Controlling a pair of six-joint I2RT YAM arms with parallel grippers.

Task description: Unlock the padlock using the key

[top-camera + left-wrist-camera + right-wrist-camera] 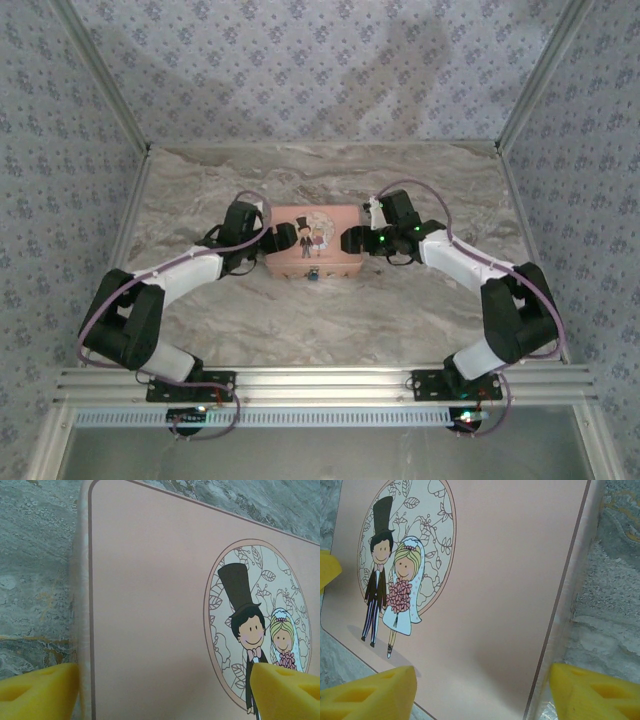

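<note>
We judge the job barely begun. The padlock (313,274), a tiny bluish spot in the top view, sits at the middle of the near wall of the pink tin (338,228), which lies mid-desk (330,320). It's too small for us to tell whether the shackle is shut. The left pincer (288,238) is at the tin's left end and the right pincer (350,240) at its right end, both well above the lock's level & neither touching it. In the left wrist view the left pincer (160,692) is spread wide, one yellow pad (35,692) off the tin's edge, the other over the lid, with nothing held. The right pincer (480,695) is likewise wide apart, straddling the tin's right edge, its outer pad (600,695) over the desk, also empty. Neither has a key, and we can't tell where it is. So what's left, approx.: get the key, bring it to the lock, insert, turn.
</note>
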